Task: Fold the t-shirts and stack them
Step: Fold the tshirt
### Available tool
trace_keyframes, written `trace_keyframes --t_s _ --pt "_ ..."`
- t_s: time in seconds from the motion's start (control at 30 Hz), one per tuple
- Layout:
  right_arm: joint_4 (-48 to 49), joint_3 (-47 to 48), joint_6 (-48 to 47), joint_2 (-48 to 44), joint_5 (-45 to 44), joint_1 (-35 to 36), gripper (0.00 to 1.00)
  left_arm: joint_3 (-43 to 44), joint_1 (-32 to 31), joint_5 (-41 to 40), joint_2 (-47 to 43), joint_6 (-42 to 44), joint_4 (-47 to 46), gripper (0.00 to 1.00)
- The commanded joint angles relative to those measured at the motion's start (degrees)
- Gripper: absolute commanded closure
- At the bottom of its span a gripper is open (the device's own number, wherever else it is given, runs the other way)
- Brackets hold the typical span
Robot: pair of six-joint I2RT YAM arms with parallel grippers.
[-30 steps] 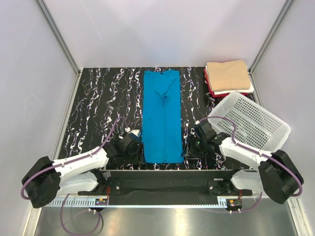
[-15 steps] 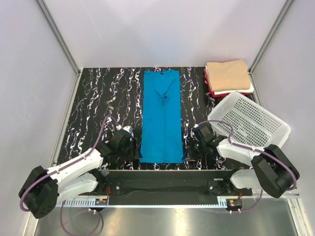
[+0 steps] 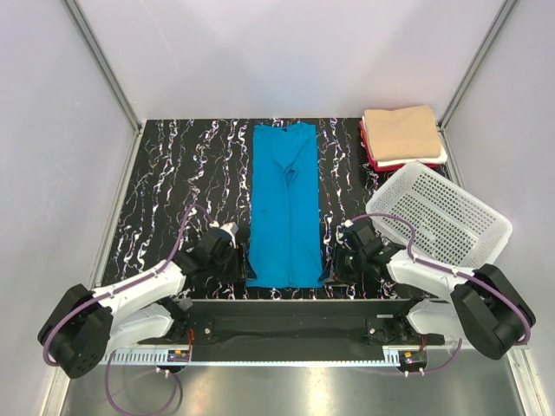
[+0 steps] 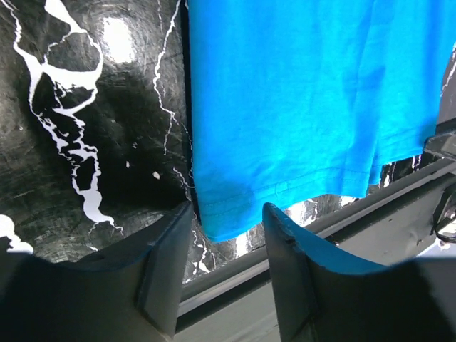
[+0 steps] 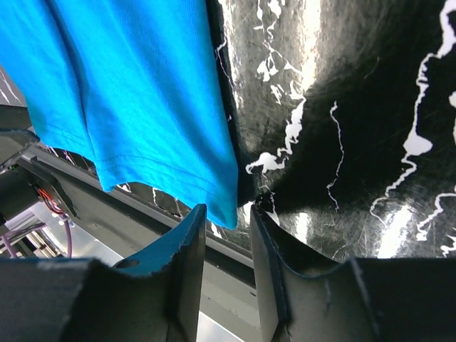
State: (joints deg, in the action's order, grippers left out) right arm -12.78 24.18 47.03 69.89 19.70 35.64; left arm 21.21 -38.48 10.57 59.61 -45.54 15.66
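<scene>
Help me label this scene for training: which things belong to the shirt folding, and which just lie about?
Job: blue t-shirt, laid out as a long strip; stack of folded t-shirts, tan on top.
Lying about: white perforated basket, empty.

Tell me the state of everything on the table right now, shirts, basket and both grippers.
blue t-shirt: folded into a long strip, flat on the table
tan t-shirt: folded, top of the far-right stack
red t-shirt: folded, under the tan one
white t-shirt: folded, under the tan one
basket: empty
left gripper: open, straddling the strip's near left corner
right gripper: open, at its near right corner
</scene>
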Motion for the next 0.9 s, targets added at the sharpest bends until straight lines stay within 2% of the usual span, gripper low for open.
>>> trace_keyframes --t_s 0.0,0.13,0.17,0.23,0.27,0.3,0.33,0.37,0.67,0.7,0.73,0.87 --pt "-0.1 -1.1 0.4 -1.3 0.4 0.5 0.64 -1.3 0.2 0.2 1.2 0.6 0.5 0.51" --pt "0.3 -1.9 0.4 -1.4 0.5 0.5 0.72 -1.4 0.2 -0.1 0.9 0.8 0.6 0.68" --pt "0.6 -2.0 0.3 -1.5 0.9 0.5 0.74 -1.6 0.2 0.2 0.9 0.8 0.5 0.78" --pt "1.4 -2.4 0.4 -1.7 1.6 0.5 0.80 -1.9 0.2 0.3 0.7 0.9 0.2 0.86" --pt "2.9 -2.6 0.6 -2.0 2.5 0.5 0.82 -2.1 0.2 0.8 0.4 0.6 0.1 0.96" --pt "3.6 -3.0 0.9 -2.2 3.0 0.5 0.84 -2.1 0.2 1.0 0.3 0.5 -0.2 1.00" --pt "4.2 -3.2 1.1 -2.5 3.1 0.6 0.94 -2.2 0.2 1.3 0.2 0.5 -0.3 1.00" --pt "4.9 -3.5 1.3 -2.7 3.2 0.5 1.00 -2.4 0.1 2.1 -0.5 0.1 -0.8 1.00" --pt "2.1 -7.0 5.0 -14.6 1.0 0.5 1.00 -4.7 -0.7 4.4 -8.3 -3.6 -0.7 1.00" --pt "1.7 -7.0 5.1 -15.1 0.9 0.5 1.00 -4.6 -0.6 4.1 -8.5 -3.8 -0.4 0.80" --pt "1.4 -7.0 5.0 -15.5 0.6 0.5 1.00 -4.3 -0.7 3.8 -8.4 -3.7 0.0 0.72" --pt "1.4 -6.6 4.7 -14.7 1.0 0.5 1.00 -3.9 -0.6 3.7 -7.4 -3.2 0.2 0.58"
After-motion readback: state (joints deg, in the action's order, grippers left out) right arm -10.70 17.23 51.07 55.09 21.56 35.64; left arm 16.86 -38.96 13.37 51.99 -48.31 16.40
